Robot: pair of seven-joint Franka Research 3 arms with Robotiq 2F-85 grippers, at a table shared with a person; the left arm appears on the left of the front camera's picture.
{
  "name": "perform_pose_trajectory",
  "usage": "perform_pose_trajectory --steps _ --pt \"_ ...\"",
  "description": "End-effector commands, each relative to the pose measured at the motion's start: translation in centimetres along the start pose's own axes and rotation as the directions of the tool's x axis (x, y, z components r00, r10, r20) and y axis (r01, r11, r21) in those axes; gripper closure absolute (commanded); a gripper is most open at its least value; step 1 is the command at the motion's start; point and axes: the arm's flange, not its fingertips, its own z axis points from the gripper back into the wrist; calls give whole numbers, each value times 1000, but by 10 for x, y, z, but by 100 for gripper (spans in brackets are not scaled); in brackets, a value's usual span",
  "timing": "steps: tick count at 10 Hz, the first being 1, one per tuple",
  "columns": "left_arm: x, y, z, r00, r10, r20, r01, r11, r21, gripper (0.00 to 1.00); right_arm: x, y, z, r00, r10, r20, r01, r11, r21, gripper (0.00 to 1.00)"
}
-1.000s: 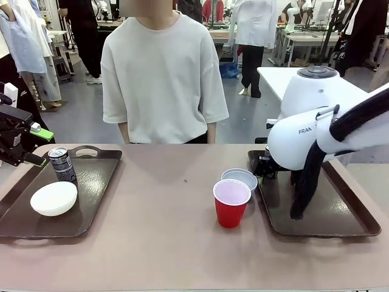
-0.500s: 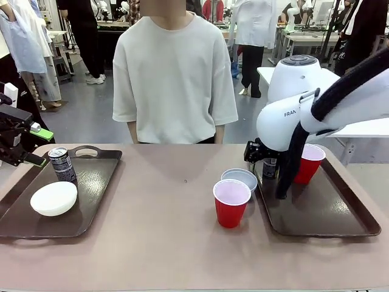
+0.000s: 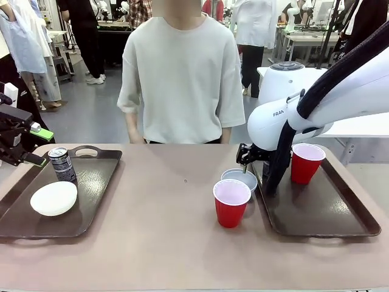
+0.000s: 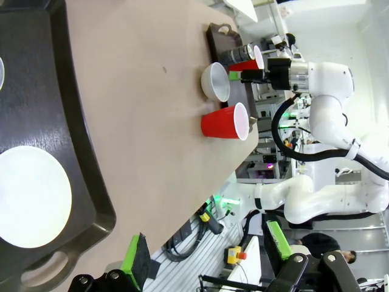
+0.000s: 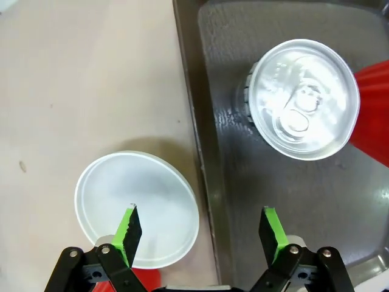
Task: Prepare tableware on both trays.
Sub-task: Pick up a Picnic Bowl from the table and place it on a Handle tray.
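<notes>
while the right arm (image 3: 316,112) bends down, its tool (image 5: 199,226) hangs spread apart over bowl (image 5: 146,185) and tray rim (image 5: 189,91).

Hand (image 5: 197,226) spread wide over bowl (image 5: 152,188) and tray (image 5: 243,176)

Can (image 3: 62,165) and bowl (image 3: 54,198) on left tray (image 3: 96,193)

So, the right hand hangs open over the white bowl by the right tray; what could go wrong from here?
1. The right hand straddles the raised rim of the dark brown plastic tray: one finger over the small shallow white bowl, the other over the tray. Lowered straight, it may strike the rim.
2. The red plastic cup stands on the table close beside that bowl; a pushed bowl could topple it.
</notes>
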Motion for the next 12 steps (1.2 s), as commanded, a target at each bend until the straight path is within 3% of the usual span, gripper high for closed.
perform_pose_trajectory --steps 1,3,4,5,6,8,9,11,12 --pt "-1 1 1 1000 -24 8 24 1000 -18 0 3 8 -12 1000 1 -12 0 1000 26 0" --pt "-1 1 1 1000 -24 8 24 1000 -18 0 -2 8 -18 1000 20 -19 -19 999 29 0" --pt "-1 1 1 1000 -24 8 24 1000 -18 0 -17 7 -4 999 42 -16 -42 999 -25 0" --pt "-1 1 1 1000 -24 8 24 1000 -18 0 -52 -19 36 993 108 39 -102 987 -120 0" --pt "-1 1 1 1000 -24 8 24 1000 -18 0 -93 -58 72 988 150 27 -143 975 -168 0" --pt "-1 1 1 1000 -24 8 24 1000 -18 0 -159 -111 96 973 229 -5 -228 967 -109 0" --pt "-1 1 1 1000 -24 8 24 1000 -18 0 -173 -119 94 970 242 -3 -241 965 -103 0" --pt "-1 1 1 1000 -24 8 24 1000 -18 0 -180 -121 91 970 243 19 -242 968 -68 0" --pt "-1 1 1 1000 -24 8 24 1000 -18 0 -138 -97 115 972 235 0 -233 963 -132 0"
